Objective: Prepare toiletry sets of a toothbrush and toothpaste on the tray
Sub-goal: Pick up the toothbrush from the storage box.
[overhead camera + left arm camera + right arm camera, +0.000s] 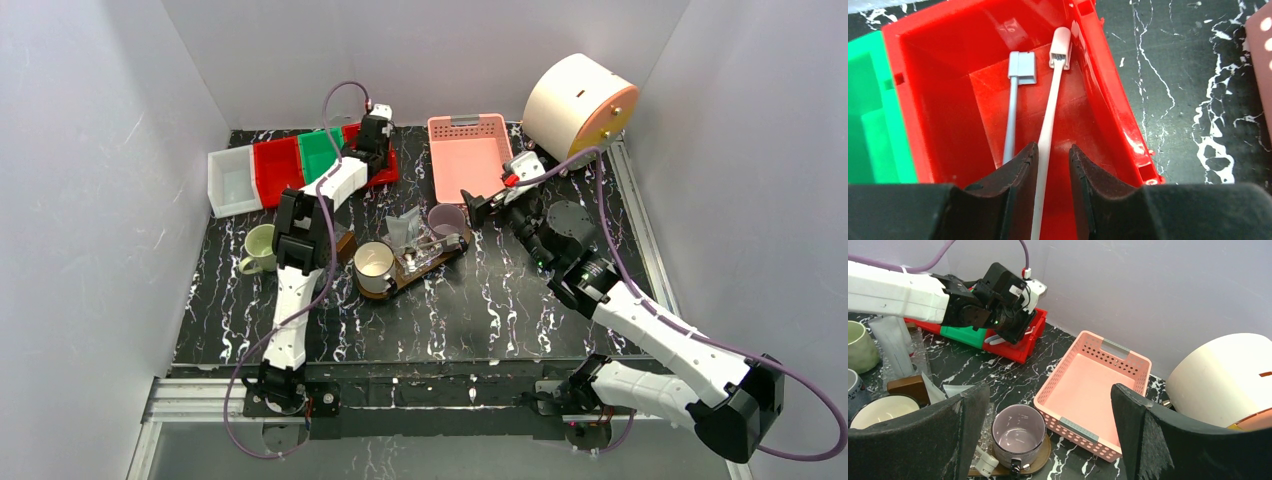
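The tray (1044,455) carries a cream mug (373,262) and a purple mug (447,217); I judge the sets are not complete. Just right of it the right pincer (478,207) hovers, wide apart and empty. At the back, left of centre, in the right-hand red bin (938,100), the left pincer (1053,150) stands narrowly apart around a white toothbrush (1050,105), not yet clamped.

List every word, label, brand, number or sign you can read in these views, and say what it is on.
No readable text in any view.
Red bin, white toothbrush, grey toothbrush: plain, no print.
Pink basket, cream drum, purple mug: no markings visible.
Clear bags: any print too small to tell.
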